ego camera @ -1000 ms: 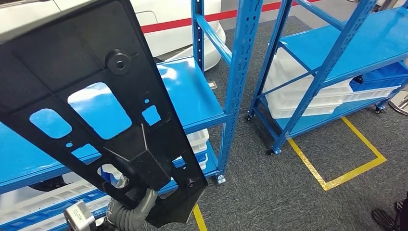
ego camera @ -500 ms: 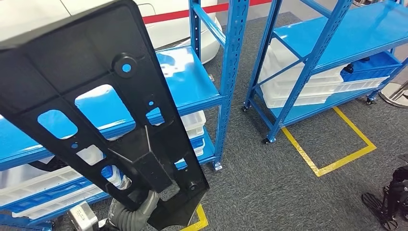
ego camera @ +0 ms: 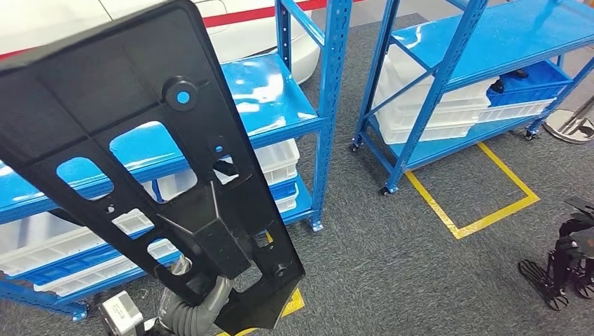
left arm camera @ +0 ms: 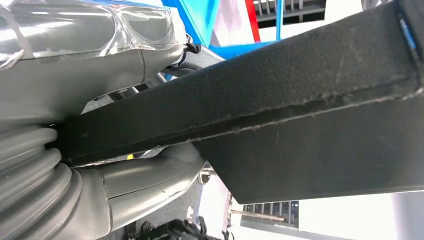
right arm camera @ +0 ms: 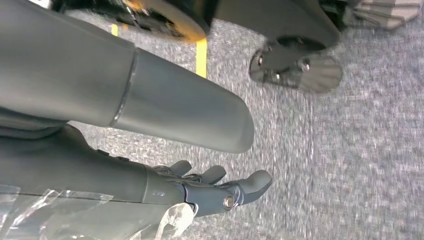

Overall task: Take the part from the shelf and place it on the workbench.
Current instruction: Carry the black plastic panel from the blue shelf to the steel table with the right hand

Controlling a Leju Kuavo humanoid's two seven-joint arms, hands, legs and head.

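One black part [ego camera: 140, 147] with several cutouts is gripped at its lower end by the left hand [ego camera: 192, 308] and held up before two blue shelves [ego camera: 329, 105], while the right hand [right arm camera: 200, 185] hangs over the carpet with fingers apart, holding nothing.

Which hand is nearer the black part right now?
Left. The left hand grips the black part at its lower end; the right hand hangs open above the carpet, holding nothing.
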